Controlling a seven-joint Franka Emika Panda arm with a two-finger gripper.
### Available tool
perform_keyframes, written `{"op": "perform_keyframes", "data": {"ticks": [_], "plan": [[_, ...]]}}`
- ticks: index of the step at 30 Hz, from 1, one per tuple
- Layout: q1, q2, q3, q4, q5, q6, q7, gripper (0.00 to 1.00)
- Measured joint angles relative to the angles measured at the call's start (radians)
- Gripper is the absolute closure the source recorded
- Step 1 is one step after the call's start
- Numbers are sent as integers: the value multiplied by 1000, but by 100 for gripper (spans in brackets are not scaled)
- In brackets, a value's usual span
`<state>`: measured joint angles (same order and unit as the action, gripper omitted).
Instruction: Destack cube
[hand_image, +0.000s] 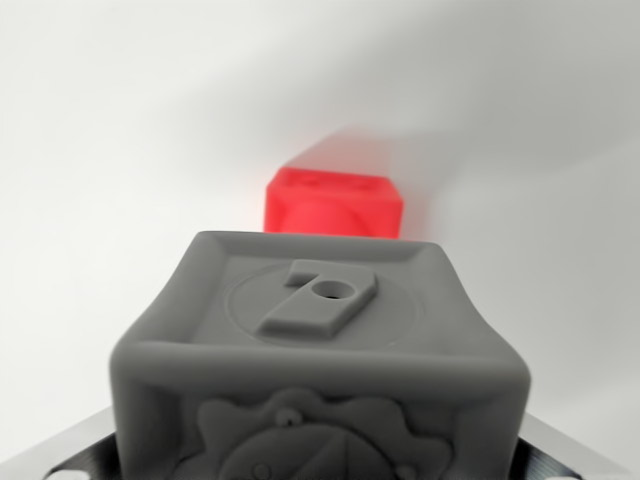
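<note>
Two cubes: a grey one close to the lens and a red one beyond it on a plain white bench (90, 150).
Grey cube (320, 350): fills the lower middle of the wrist view; its upper face carries a raised figure like a 7 with a small round hole, set inside a faint circle. Its near face shows an embossed gear-like relief, cut off by the bottom edge of the frame.
Red cube (333, 203): sits just past the grey cube's far edge, well out of focus; its lower part is hidden behind the grey cube, but the two are apart.
Claw (320, 462): only dark and silver slivers of metal show at the two bottom corners, flanking the grey cube. The claw is clamped on the cube.
Bench edges: none visible; soft shadows blur the upper right, and no corner or rim can be made out.
</note>
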<state>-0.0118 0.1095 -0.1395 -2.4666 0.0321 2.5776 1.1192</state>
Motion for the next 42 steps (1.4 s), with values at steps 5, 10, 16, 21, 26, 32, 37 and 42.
{"op": "perform_keyframes", "data": {"ticks": [5, 10, 16, 21, 26, 32, 37, 42], "plan": [[0, -32, -1, 2, -8, -34, 6, 100], [-2, -48, -2, 8, -11, -51, -8, 100], [-16, -21, -9, 27, -11, -51, -79, 100], [-24, -10, -12, 40, -9, -51, -132, 100], [-35, 5, -14, 55, -5, -51, -188, 100], [-52, 27, -15, 76, -1, -51, -266, 100], [-64, 41, -15, 91, 3, -51, -322, 100], [-78, 59, -15, 110, 8, -52, -385, 100]]}}
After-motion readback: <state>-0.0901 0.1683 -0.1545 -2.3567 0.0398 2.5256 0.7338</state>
